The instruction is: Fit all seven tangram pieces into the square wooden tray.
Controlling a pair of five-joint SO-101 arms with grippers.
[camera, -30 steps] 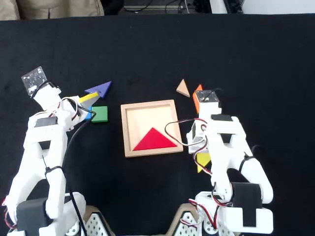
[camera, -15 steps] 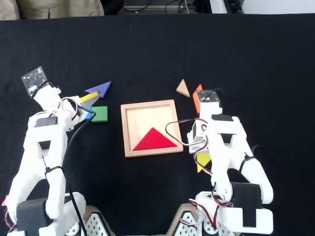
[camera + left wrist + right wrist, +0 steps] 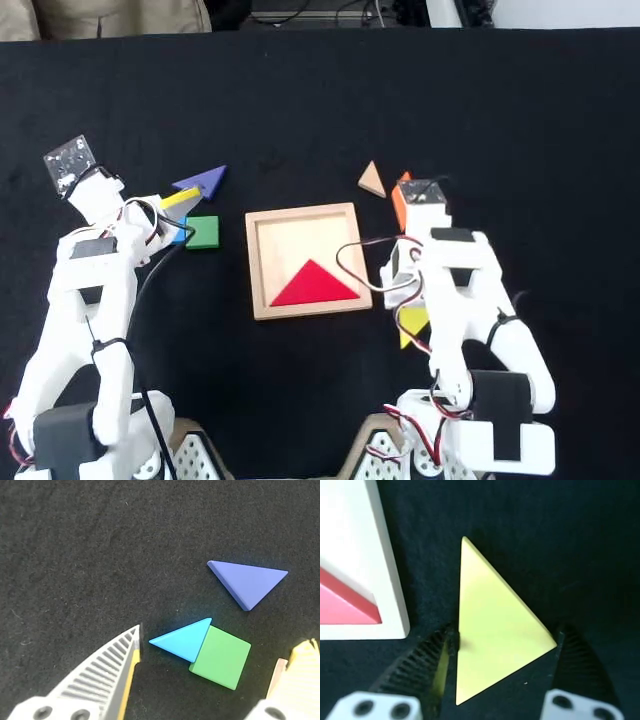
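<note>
The square wooden tray (image 3: pixel 300 212) lies mid-table and holds one red triangle (image 3: pixel 313 285). Just right of the tray, my right gripper (image 3: pixel 505 640) is shut on the yellow triangle (image 3: pixel 495 625), one finger against a long edge and the other at a corner. The triangle rests flat on the cloth. My left gripper (image 3: pixel 220 640) hangs open above a cyan triangle (image 3: pixel 182 640) that touches a green square (image 3: pixel 220 656). A purple triangle (image 3: pixel 247 582) lies a little beyond them. A tan triangle (image 3: pixel 371 180) and an orange piece (image 3: pixel 399 200) sit behind the right arm.
Black cloth covers the whole table. The tray's corner (image 3: pixel 390 580) lies close beside the yellow triangle. The far end of the table is bare cloth. Cables loop from both arms near the tray's sides.
The right arm has closed its gripper slightly on the yellow triangle. The left arm and the loose pieces have stayed where they were.
</note>
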